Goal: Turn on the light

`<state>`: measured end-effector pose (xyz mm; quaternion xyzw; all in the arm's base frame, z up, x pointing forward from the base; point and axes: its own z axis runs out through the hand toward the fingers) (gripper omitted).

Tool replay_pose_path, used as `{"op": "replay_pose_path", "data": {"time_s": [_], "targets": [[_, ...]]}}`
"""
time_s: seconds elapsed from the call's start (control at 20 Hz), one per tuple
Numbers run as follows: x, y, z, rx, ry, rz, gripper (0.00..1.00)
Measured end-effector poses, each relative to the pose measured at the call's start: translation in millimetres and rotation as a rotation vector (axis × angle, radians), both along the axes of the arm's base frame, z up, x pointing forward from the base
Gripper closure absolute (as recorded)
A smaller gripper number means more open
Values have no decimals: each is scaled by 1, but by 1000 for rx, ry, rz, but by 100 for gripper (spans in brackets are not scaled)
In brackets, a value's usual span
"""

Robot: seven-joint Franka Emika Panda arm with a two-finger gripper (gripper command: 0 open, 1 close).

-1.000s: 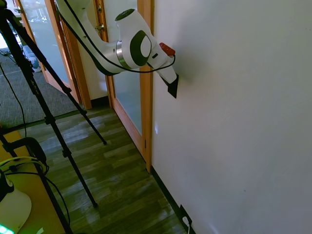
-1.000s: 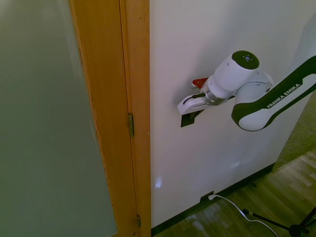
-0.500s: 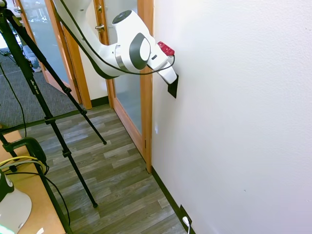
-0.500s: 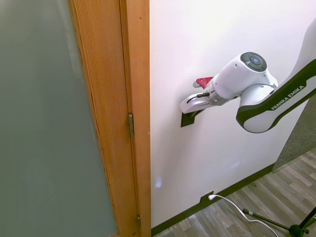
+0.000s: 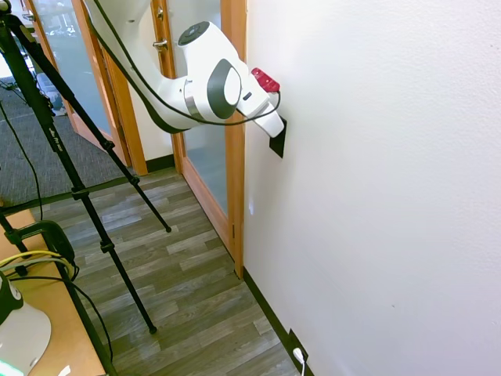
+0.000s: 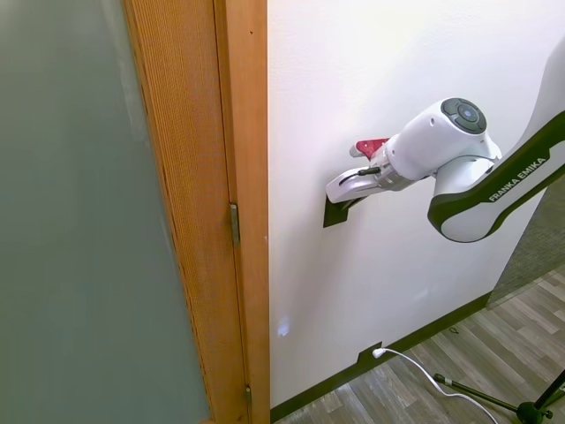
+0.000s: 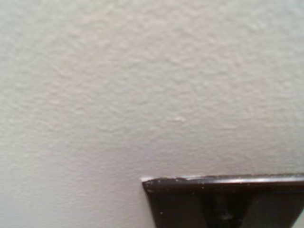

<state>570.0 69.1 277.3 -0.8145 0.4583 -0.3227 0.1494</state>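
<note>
The light itself is out of view. Its switch is a small black upright plate on the white wall, just right of the wooden door frame. My gripper is pressed up against the top of the plate, with the white arm reaching in from the left. From the other side, the switch shows below the gripper, which covers its upper part. The wrist view shows only white wall and the glossy top edge of the switch. The hand's tip is hidden against the wall.
The wooden door frame with a frosted glass door stands right beside the switch. A black outlet with a white plug sits low at the baseboard, and its white cord trails over the wood-plank floor.
The scene is brighter than one second ago. The arm's elbow has shifted and the wrist has tipped a little, while the gripper stays at the switch plate.
</note>
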Motion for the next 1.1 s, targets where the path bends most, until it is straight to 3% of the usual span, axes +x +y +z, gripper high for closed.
{"op": "replay_pose_path", "data": {"time_s": [0.75,1.1], "targets": [[-16,-12,8,7,-64,-2,0],[-50,10,5,39,-122,16,0]]}}
